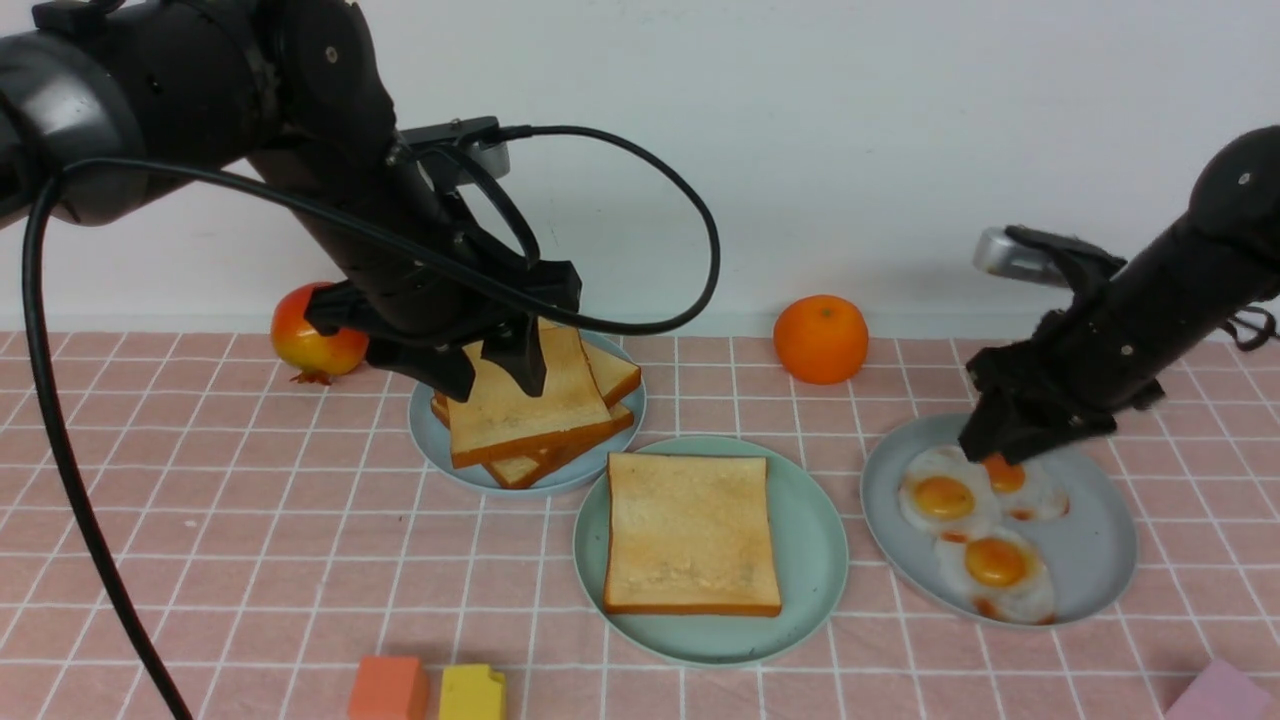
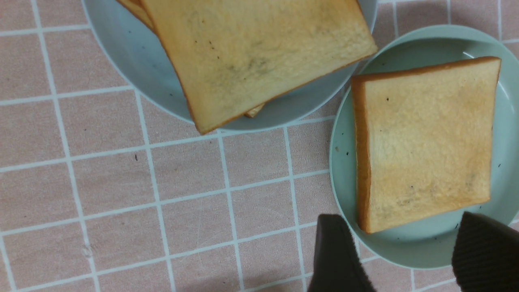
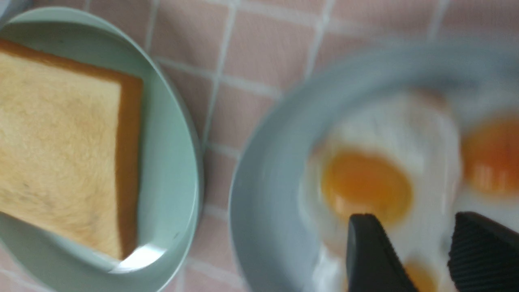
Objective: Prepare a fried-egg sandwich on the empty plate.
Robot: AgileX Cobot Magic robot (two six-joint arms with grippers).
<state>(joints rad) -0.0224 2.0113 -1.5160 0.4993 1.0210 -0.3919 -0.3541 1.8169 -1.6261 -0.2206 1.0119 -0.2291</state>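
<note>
**Left gripper** [image 1: 490, 380]: jaws apart, nothing between them. It hangs over the toast pile [image 1: 530, 405]. In the left wrist view both fingers [image 2: 336, 255] show spread, with cloth and plate rim beyond them.

**Right gripper** [image 1: 1000, 440]: jaws apart, holding nothing. It is low over the far side of the egg plate [image 1: 1100, 540]. The right wrist view is blurred, so I cannot tell whether it touches an egg.

**Mint-green plate** [image 1: 810, 540]: lies between the two grippers, nearer the camera than both. It sits just beside the left gripper's plate and near the right gripper's plate.

**Toast slice** [image 1: 693, 533]: a single square slice with a golden face and darker crust. It lies flat on the mint-green plate.

**Toast pile**: several slices stacked askew on a grey-blue plate [image 1: 440, 440], directly under the left gripper.

**Fried eggs** [image 1: 942, 497]: three, overlapping, on the grey-blue egg plate. The rearmost is right at the right gripper's fingertips.

**Orange** [image 1: 820, 338]: beyond the plates, between the grippers and closer to the right one.

**Red-and-yellow fruit** [image 1: 315, 340]: behind the left gripper, on its outer side.

**Blocks**: the orange block [image 1: 388, 688] and yellow block [image 1: 472, 692] sit close together at the near edge, well apart from either gripper. The pink block [image 1: 1220, 692] is at the near right corner.

**Checked pink tablecloth** [image 1: 250, 520]: lies under everything.
</note>
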